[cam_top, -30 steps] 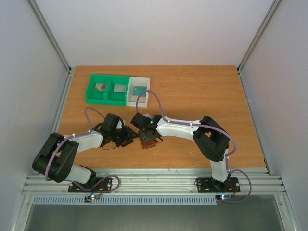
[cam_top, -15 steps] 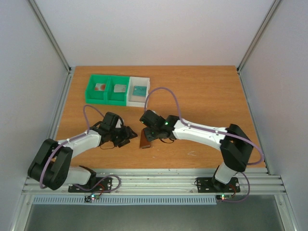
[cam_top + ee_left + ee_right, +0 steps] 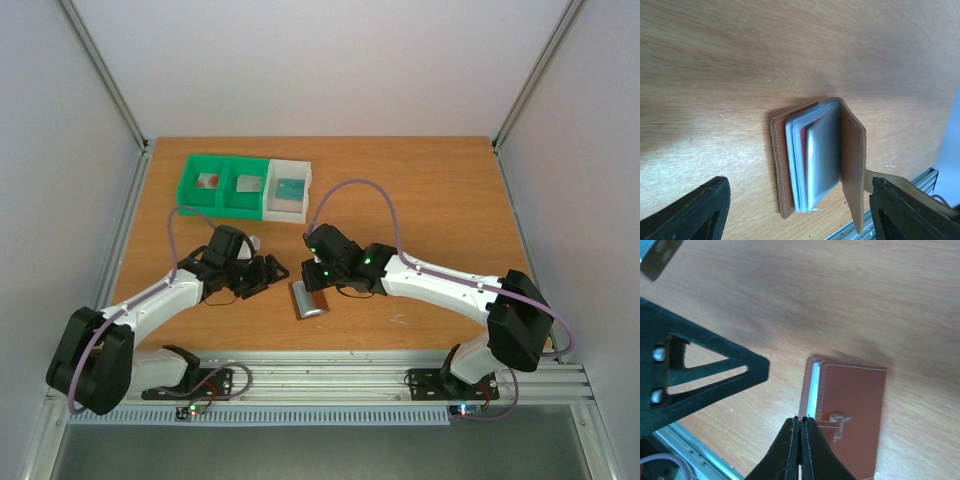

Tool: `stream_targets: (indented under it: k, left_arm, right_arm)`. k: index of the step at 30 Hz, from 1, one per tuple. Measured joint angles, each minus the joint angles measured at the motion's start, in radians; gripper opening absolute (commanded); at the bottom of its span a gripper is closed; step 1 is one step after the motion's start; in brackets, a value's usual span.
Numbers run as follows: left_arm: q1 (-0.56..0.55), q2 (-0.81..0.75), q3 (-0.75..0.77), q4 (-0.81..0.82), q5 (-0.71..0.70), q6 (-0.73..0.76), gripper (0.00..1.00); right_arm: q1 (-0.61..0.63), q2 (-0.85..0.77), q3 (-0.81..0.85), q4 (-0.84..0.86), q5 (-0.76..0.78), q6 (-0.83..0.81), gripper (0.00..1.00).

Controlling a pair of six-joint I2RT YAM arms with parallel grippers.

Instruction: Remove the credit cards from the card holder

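The brown card holder (image 3: 308, 301) lies on the table between my grippers, partly open. In the left wrist view the holder (image 3: 852, 150) shows blue-grey and clear pockets (image 3: 821, 155) with a reddish card edge (image 3: 804, 136) among them. My left gripper (image 3: 800, 220) is open wide, above and just left of the holder; it also shows in the top view (image 3: 272, 274). My right gripper (image 3: 801, 421) is shut on the holder's (image 3: 852, 405) strap. It shows in the top view (image 3: 318, 277).
Two joined green bins (image 3: 190, 196) and a white bin (image 3: 300, 166) stand at the back left. They hold a white card with a red mark (image 3: 208, 181), a grey card (image 3: 247, 184) and a teal card (image 3: 289, 187). The table's near edge with its metal rail is close by.
The right gripper has risen with the card holder's strap, pulling the cover up as its arm stretched out. The holder now lies partly open. The left gripper rose slightly.
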Motion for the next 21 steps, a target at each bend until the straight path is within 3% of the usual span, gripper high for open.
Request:
stream_targets:
  k: [15,21]
  left_arm:
    - [-0.049,0.097,-0.004,0.014,-0.014,0.003,0.58]
    - [-0.084,0.162,-0.004,0.045,-0.023,-0.005,0.56]
  right_arm:
    - [-0.184,-0.072,-0.180,-0.052,0.087,0.049,0.01]
    - [-0.219,-0.072,-0.252,-0.053,0.087,0.058,0.01]
